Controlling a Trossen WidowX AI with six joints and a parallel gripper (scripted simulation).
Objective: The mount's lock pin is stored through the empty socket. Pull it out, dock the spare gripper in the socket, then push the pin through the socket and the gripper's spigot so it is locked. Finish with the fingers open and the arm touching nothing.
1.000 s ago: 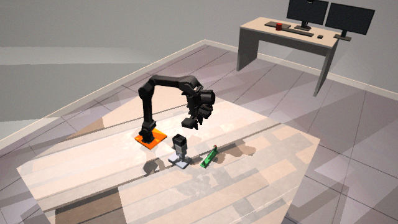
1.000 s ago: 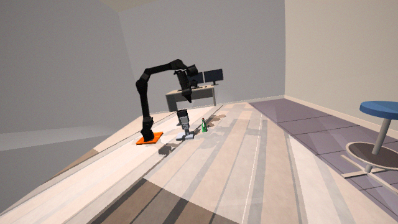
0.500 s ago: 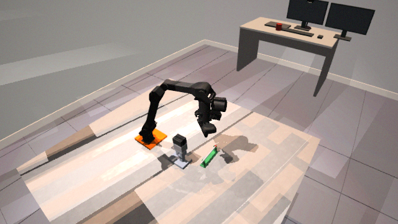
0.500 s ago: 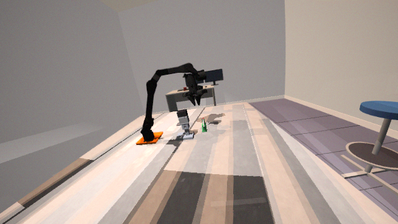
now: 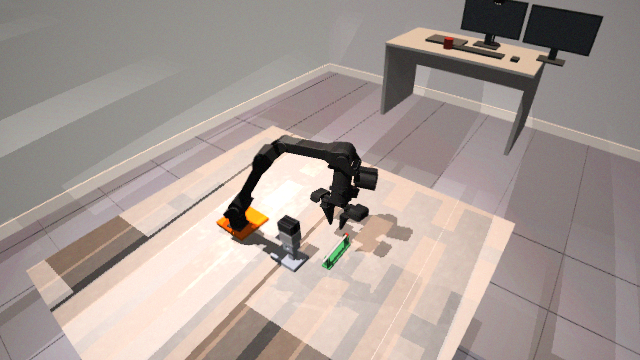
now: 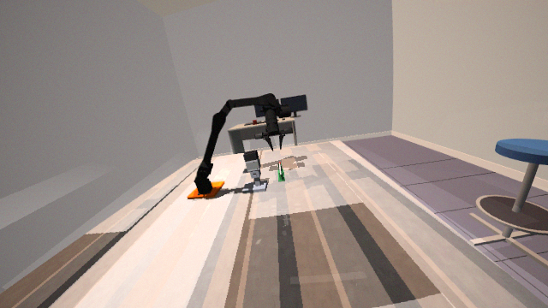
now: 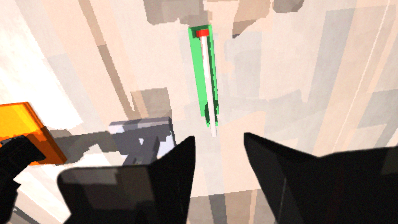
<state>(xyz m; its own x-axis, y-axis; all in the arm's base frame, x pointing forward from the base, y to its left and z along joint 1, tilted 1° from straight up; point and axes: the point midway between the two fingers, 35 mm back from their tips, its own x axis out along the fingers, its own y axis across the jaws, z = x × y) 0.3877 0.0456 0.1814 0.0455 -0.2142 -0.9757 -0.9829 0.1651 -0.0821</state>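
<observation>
Currently, from the top, the gripper hangs half-open and empty above the pin, whose green cradle lies right of the bench's left corner. In the exterior view, the spare gripper stands beside it, on the pale wood-toned bench; a blue stool waits off the right edge. From the wrist, misaligned fingers could knock the thin pin askew.

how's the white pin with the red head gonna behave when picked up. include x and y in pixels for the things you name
The white pin point(image 5: 335, 246) point(image 6: 280, 169) point(image 7: 208, 82) looks straight and slender, so probably stiff. Its narrow shaft could swivel in a grip, and being long, it may tilt if pinched near one end.
</observation>
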